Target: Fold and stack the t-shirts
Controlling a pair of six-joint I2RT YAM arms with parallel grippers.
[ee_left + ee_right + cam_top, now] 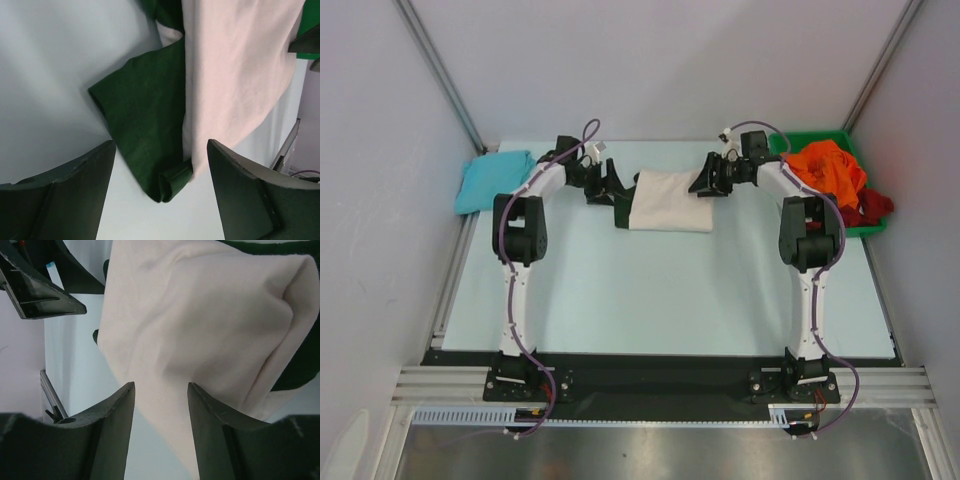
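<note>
In the overhead view, we saw a cream t-shirt (670,200) folded into a rough rectangle at the upper centre of the pale table (670,300). The left gripper (610,188) was at its left edge and the right gripper (708,182) at its right edge. A teal shirt (495,180) lay at upper left by the wall. An orange shirt (825,168) and a dark red shirt (875,207) were heaped in and over a green bin (800,140) at upper right.

In the left wrist view, the jaws stood wide with nothing held. A dark green sleeve (145,115) stuck out from the cream cloth and lay on the table between them, its tip curled over.

In the right wrist view, the fingers (115,430) stood half apart with the cream edge running between them. We could not tell whether they pinched it.

We judged the fold to be partway done. The next move probably called for laying the loose sleeve onto the body, then gripping both edges evenly.
</note>
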